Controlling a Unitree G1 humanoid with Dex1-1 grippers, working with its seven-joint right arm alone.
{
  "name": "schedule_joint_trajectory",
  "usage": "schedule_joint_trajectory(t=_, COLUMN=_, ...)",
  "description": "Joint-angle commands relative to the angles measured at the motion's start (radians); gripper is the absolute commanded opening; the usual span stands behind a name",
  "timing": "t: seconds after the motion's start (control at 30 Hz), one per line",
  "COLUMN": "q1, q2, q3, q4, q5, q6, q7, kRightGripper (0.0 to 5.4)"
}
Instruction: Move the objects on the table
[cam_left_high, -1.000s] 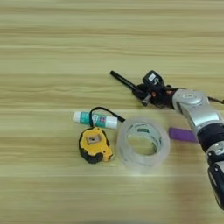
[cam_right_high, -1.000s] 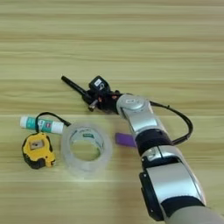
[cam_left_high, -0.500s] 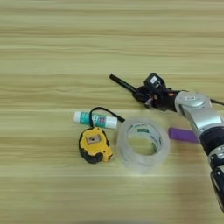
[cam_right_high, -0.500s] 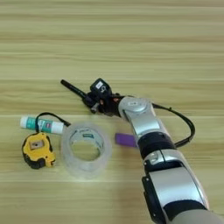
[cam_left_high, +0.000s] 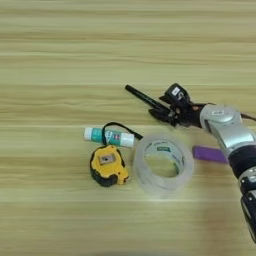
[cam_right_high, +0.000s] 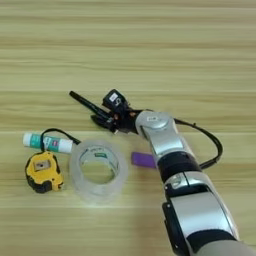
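Observation:
A thin black pen (cam_left_high: 145, 98) lies slanted on the table (cam_left_high: 60, 55), right of centre. My right gripper (cam_left_high: 164, 106) is at the pen's right end, one black finger above it and one below, open around it. Below it stands a wide clear tape roll (cam_left_high: 163, 162). A yellow-black tape measure (cam_left_high: 106, 165) with a black strap sits left of the roll. A white-teal glue stick (cam_left_high: 109, 136) lies just above the measure. A flat purple bar (cam_left_high: 210, 154) lies right of the roll, partly under my silver forearm (cam_right_high: 165, 145).
My forearm and its black cable (cam_right_high: 210, 145) run from the bottom right up to the pen. Bare wood stretches across the far half and the left side of the table.

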Motion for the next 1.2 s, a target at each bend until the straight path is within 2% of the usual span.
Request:
schedule_joint_trajectory(t=0.03, q1=-0.037, q2=-0.013, q3=-0.014, q4=-0.054, q5=0.018, q6=-0.029, q7=-0.007, kRightGripper=3.42)
schedule_joint_trajectory(t=0.13, q1=-0.038, q2=-0.011, q3=-0.023, q4=-0.072, q5=0.029, q6=-0.053, q7=-0.013, kRightGripper=3.63)
schedule_joint_trajectory(t=0.27, q1=-0.034, q2=-0.005, q3=-0.041, q4=-0.123, q5=0.058, q6=-0.073, q7=-0.009, kRightGripper=4.22)
schedule_joint_trajectory(t=0.4, q1=-0.028, q2=-0.001, q3=-0.057, q4=-0.178, q5=0.087, q6=-0.094, q7=0.001, kRightGripper=4.49)
schedule_joint_trajectory(t=0.67, q1=0.018, q2=0.011, q3=-0.077, q4=-0.327, q5=0.181, q6=-0.121, q7=0.082, kRightGripper=5.34)
schedule_joint_trajectory(t=0.87, q1=0.066, q2=0.005, q3=-0.080, q4=-0.449, q5=0.257, q6=-0.092, q7=0.159, kRightGripper=5.38)
schedule_joint_trajectory(t=1.1, q1=0.129, q2=-0.030, q3=-0.085, q4=-0.575, q5=0.332, q6=-0.059, q7=0.265, kRightGripper=5.38)
schedule_joint_trajectory(t=1.2, q1=0.156, q2=-0.050, q3=-0.096, q4=-0.624, q5=0.368, q6=-0.077, q7=0.318, kRightGripper=5.38)
